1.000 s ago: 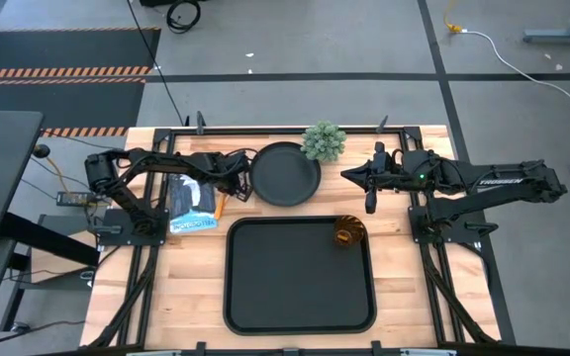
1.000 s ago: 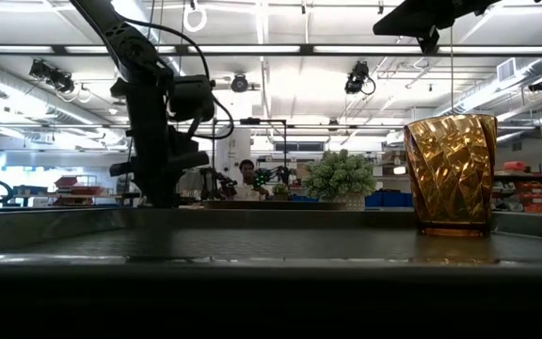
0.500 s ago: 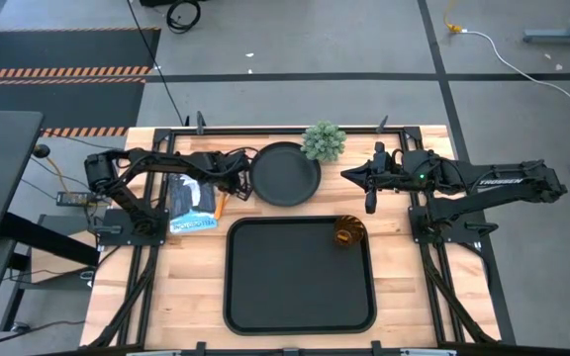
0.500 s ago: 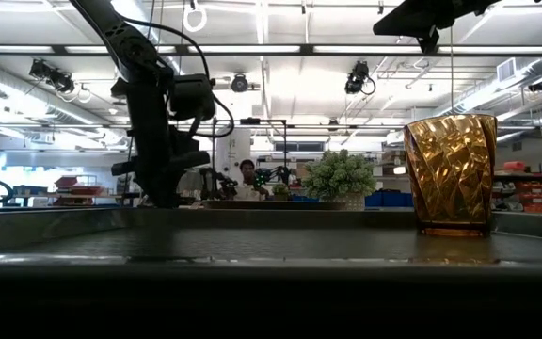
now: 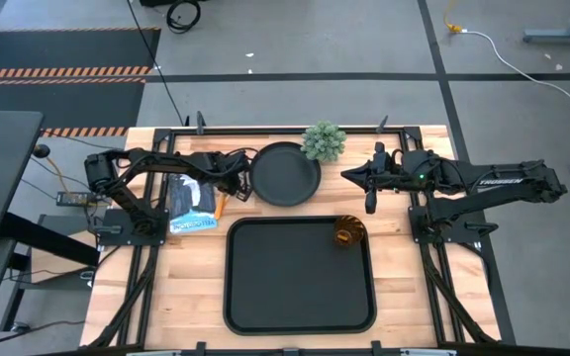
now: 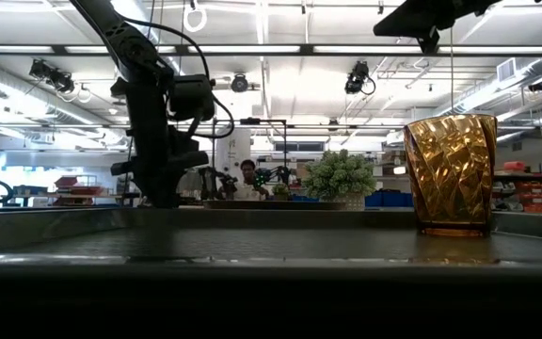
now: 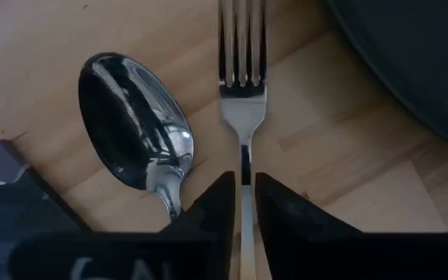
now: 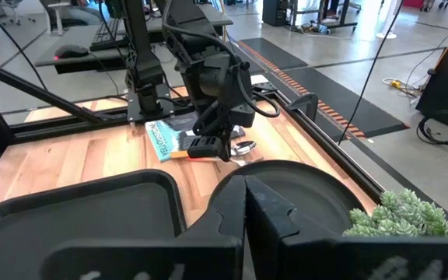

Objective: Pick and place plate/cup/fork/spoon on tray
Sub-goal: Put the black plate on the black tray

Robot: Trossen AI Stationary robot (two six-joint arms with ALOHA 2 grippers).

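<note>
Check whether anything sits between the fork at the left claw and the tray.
Nothing visible does. The left claw straddles the fork; spoon and plate lie to either side, off the bare-wood route to the tray. The cup fills only its far right corner.

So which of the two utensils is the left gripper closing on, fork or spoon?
The fork. The left gripper has its fingertips on either side of the fork's stem; the spoon lies beside it, outside the fingers.
</note>
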